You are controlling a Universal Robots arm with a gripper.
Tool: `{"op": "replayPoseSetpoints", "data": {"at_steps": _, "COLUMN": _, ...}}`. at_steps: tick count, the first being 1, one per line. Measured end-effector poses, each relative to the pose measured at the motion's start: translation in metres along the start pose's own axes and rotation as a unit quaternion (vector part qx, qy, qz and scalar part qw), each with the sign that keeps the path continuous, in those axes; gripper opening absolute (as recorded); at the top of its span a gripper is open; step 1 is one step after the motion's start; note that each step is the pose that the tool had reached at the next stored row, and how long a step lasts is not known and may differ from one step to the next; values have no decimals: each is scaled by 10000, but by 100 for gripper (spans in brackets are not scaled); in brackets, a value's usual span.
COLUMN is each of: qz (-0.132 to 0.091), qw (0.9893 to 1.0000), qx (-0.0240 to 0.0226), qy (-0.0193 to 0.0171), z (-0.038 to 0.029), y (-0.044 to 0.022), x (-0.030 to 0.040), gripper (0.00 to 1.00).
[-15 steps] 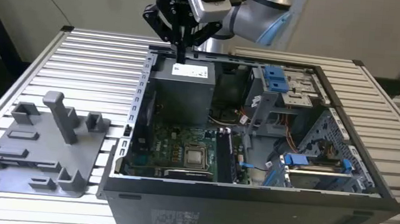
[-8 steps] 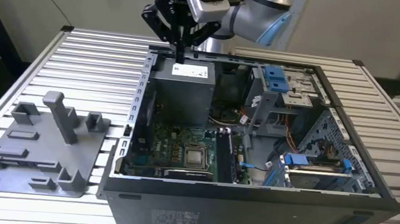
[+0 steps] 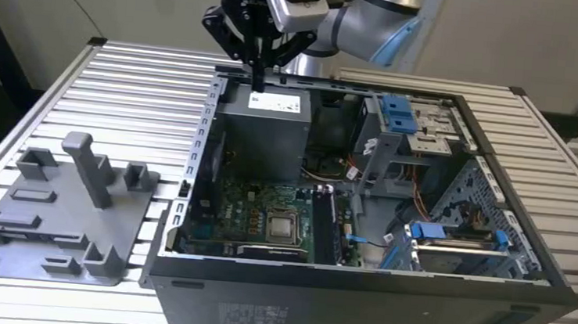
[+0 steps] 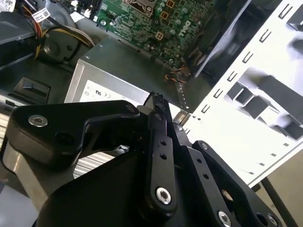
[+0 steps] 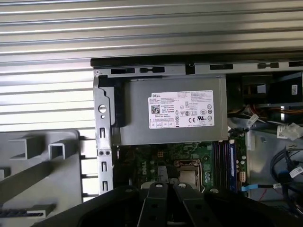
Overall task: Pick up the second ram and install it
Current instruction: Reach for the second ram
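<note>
Hanging above the far end of the open computer case (image 3: 362, 282), the gripper (image 3: 257, 87) is seen pointed straight down over the grey power supply (image 3: 267, 121), just clear of its labelled top. In both wrist views the fingers (image 4: 160, 142) are pressed together, and nothing is observed between them.

The second ram (image 5: 231, 161) is noted as a slim grey-blue strip standing on edge in the memory slots, just beside the processor (image 3: 286, 226) on the green board. It lies well apart from the gripper, on the other side of the power supply. Whether it is fully seated cannot be told, as its lower end is hidden behind the gripper body in the first wrist view.

A grey plastic tray (image 3: 8, 263) with an upright post (image 3: 90, 168) is recorded on the slatted table (image 3: 138, 94), at the exterior view's left of the case.
</note>
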State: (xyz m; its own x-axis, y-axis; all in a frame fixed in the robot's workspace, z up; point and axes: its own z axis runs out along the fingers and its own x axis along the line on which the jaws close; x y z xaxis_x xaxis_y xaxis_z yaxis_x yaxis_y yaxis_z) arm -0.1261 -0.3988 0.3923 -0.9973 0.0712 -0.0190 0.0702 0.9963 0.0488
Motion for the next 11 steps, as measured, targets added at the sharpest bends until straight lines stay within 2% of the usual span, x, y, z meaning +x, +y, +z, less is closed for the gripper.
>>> {"op": "replayPoseSetpoints", "data": {"at_steps": 11, "qz": 0, "qw": 10000, "qx": 0, "qy": 4, "z": 0, "y": -3, "x": 37, "gripper": 11}}
